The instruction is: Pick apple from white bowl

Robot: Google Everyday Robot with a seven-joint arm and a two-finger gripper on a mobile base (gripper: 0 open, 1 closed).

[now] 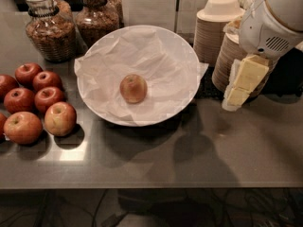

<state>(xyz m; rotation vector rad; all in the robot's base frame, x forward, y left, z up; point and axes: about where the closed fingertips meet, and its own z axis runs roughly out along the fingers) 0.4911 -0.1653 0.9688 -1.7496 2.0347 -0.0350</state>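
The apple (pixel 133 88), small and pale yellow-tan with a reddish blush, lies near the middle of the white bowl (pixel 187 106). The bowl is wide and shallow, lined with crumpled white paper, and stands at the centre of the dark counter. My gripper (pixel 242 83), pale yellow under a white arm housing (pixel 272 22), hangs at the right of the bowl, just past its rim. It is above the counter, in front of the paper bowl stacks, well apart from the apple and holding nothing that I can see.
Several darker red and yellow-red apples (pixel 35 100) sit grouped at the left. Two glass jars (pixel 49 30) of granola stand behind the bowl at the left. Stacks of beige paper bowls (pixel 215 27) stand at the back right. The counter's front edge (pixel 151 187) runs below.
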